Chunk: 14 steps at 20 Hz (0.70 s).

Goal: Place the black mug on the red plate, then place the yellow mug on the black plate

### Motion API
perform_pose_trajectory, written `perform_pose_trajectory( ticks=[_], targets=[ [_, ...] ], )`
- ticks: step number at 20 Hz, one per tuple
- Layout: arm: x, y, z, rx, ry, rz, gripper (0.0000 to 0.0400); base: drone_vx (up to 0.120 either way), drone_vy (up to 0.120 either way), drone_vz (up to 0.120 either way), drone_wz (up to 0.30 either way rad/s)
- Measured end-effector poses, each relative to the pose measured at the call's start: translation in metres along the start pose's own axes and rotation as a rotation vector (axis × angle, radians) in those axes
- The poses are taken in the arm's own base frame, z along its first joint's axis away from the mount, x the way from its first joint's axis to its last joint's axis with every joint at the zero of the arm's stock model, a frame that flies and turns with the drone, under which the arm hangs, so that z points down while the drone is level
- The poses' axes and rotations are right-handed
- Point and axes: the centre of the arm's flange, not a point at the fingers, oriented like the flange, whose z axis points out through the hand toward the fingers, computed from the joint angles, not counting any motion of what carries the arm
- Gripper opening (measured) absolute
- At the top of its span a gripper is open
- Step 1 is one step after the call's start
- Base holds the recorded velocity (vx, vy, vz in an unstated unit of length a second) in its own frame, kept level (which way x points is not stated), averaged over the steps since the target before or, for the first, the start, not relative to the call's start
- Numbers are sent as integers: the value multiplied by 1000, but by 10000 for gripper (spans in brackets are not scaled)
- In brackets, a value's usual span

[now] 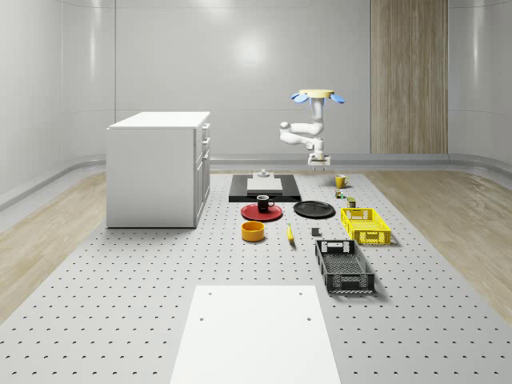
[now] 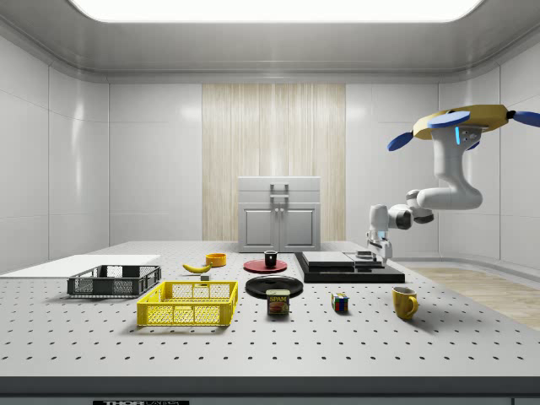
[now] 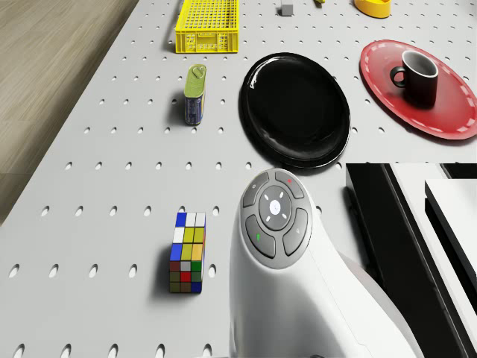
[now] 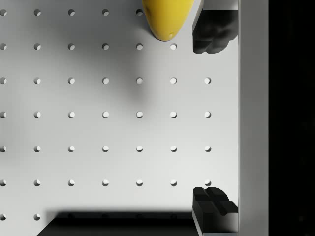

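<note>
Already the first half looks settled: in the whole-scene view the black mug (image 1: pixel 265 203) stands on the red plate (image 1: pixel 262 212), with the black plate (image 1: pixel 314 210) at its 3 o'clock, bare. The yellow mug (image 1: pixel 342 182) sits on the counter (image 1: pixel 120 304) at about 1 o'clock from the black plate. The drone (image 1: pixel 318 97) hovers above the gap between the dark slab (image 1: pixel 264 189) and that mug, its claw (image 1: pixel 318 164) hanging low, likely lined up for the second pick. How far the claw is spread is too small to read here.

From the side view the drone (image 2: pixel 460 125) hovers high, arm bent down so the claw (image 2: pixel 376 250) hangs just over the slab's near edge (image 2: pixel 350 272); the yellow mug (image 2: pixel 404 302) lies toward 5 o'clock of it, apart. The black mug (image 2: pixel 270 259) is upright on the red plate (image 2: pixel 265 266).

Looking from the drone, the arm's casing covers the claw; the black plate (image 3: pixel 295 108) lies bare, and the black mug (image 3: pixel 417 77) stands on the red plate (image 3: pixel 451 112).

At the wrist, both fingertips (image 4: pixel 212 30) stand wide apart with nothing between them. A yellow curve (image 4: pixel 167 17), cut off by the frame, is probably the mug, outside the grip.
</note>
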Motion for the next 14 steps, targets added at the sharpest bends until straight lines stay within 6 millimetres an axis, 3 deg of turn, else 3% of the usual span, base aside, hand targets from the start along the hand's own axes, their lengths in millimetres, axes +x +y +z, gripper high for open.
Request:
perform_pose_trajectory(
  ticks=[3,14],
  targets=[
    [0,0,0,0,0,0,400,-120,120,0,0],
    [0,0,0,0,0,0,400,0,120,0,0]
  ],
)
